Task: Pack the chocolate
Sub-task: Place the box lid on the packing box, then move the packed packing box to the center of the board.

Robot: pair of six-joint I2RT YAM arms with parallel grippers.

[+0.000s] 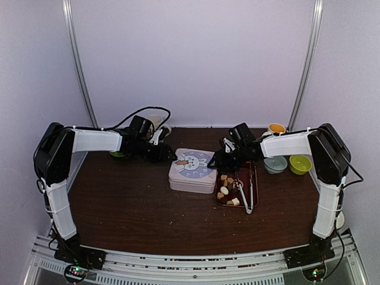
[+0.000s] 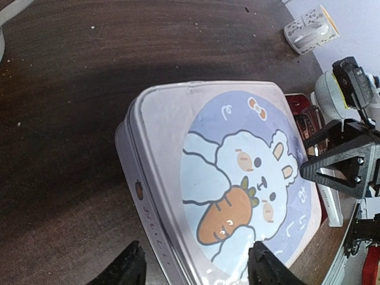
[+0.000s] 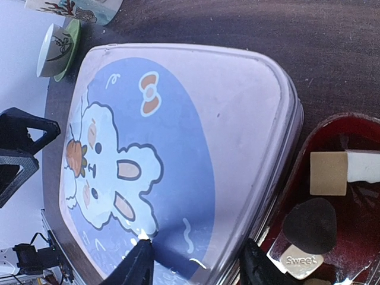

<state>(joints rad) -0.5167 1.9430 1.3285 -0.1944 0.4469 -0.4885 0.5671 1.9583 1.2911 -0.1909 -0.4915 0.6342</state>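
1. Chocolate (image 1: pixel 225 184) lies in one dark red tray (image 1: pixel 256 181) with one pair of tongs (image 1: pixel 246 196); the pieces are too small to count. One rabbit tin (image 1: pixel 192 172) sits just left.
2. Dark wooden table (image 1: pixel 119 205); pale walls (image 1: pixel 190 59).
3. Only the wrist views show the left fingers (image 2: pixel 127 270) and right fingers (image 3: pixel 135 267) part open over the tin's edges.

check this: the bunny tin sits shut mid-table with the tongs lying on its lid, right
Not quite. The tin is shut mid-table, but the tongs lie in the red tray beside it, not on its lid; the top view shows this.
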